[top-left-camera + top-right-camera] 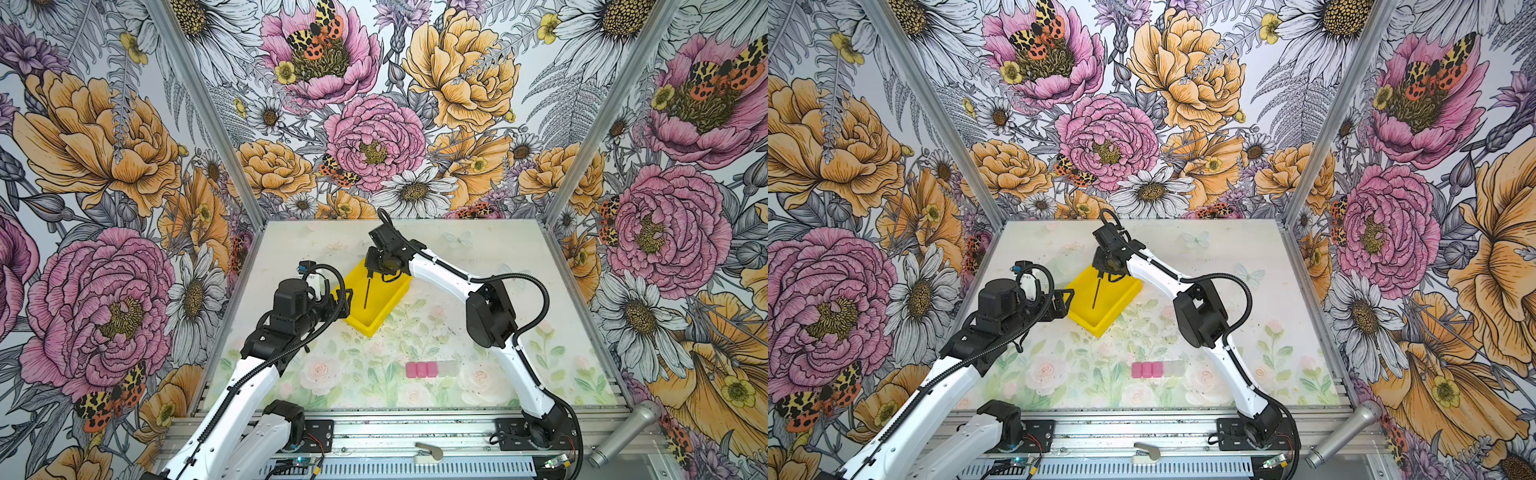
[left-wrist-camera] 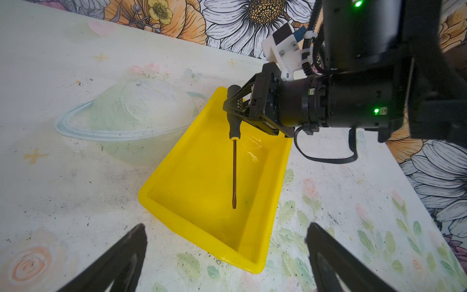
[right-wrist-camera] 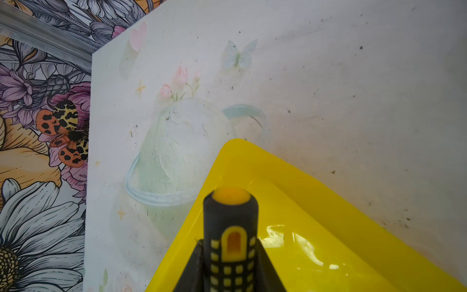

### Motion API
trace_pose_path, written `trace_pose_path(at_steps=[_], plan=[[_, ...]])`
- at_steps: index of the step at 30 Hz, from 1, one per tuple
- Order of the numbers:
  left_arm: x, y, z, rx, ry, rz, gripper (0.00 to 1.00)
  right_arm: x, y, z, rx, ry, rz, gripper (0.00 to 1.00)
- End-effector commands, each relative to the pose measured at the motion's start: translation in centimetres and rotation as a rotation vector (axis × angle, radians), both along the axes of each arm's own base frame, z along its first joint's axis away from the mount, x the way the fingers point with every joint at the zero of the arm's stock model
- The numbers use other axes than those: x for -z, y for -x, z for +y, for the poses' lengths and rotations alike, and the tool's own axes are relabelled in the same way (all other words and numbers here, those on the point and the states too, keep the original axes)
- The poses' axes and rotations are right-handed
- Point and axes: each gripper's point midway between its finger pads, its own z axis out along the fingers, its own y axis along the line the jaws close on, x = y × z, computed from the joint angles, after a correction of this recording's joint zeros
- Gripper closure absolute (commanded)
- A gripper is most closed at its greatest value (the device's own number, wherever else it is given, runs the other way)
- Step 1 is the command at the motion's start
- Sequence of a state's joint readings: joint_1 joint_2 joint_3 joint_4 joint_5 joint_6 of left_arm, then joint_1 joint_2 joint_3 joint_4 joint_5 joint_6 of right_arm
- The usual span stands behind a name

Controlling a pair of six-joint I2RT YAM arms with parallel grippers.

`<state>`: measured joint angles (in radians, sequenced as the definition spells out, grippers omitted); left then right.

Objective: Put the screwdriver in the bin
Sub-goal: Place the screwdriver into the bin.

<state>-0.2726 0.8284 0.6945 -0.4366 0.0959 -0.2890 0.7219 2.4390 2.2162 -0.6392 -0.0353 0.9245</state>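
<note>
My right gripper [image 1: 371,271] [image 1: 1100,272] [image 2: 233,108] [image 3: 231,244] is shut on the black and yellow handle of the screwdriver [image 3: 231,222]. The screwdriver [image 2: 234,174] [image 1: 367,293] [image 1: 1096,293] hangs over the bin, its thin shaft pointing down toward the bin floor. Whether the tip touches the floor I cannot tell. The yellow bin [image 1: 360,326] [image 1: 1096,328] [image 2: 192,177] [image 3: 328,202] sits at an angle on the table, left of centre. My left gripper [image 1: 348,298] [image 1: 1065,297] [image 2: 226,227] is open and holds nothing, close beside the bin's left side.
A short row of pink and clear blocks [image 1: 428,369] [image 1: 1156,369] lies nearer the table's front. A silver microphone [image 1: 627,432] rests off the table at the front right. Flowered walls close in the back and both sides.
</note>
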Motion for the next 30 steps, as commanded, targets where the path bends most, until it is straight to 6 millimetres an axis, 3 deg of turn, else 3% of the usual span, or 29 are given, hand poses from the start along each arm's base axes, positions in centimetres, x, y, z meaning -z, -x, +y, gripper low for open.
trace_pose_path(at_steps=[1, 17, 30], plan=[[-0.4, -0.2, 0.6, -0.033, 0.0, -0.032, 0.01, 0.4, 0.0, 1.1, -0.009, -0.019, 0.001, 0.98], [-0.6, -0.2, 1.0, -0.042, -0.018, -0.049, 0.01, 2.7, -0.2, 0.6, 0.0, 0.015, 0.022, 0.86], [-0.8, -0.2, 1.2, -0.049, -0.017, -0.057, 0.01, 4.5, 0.4, 0.3, -0.001, 0.036, 0.059, 0.82]])
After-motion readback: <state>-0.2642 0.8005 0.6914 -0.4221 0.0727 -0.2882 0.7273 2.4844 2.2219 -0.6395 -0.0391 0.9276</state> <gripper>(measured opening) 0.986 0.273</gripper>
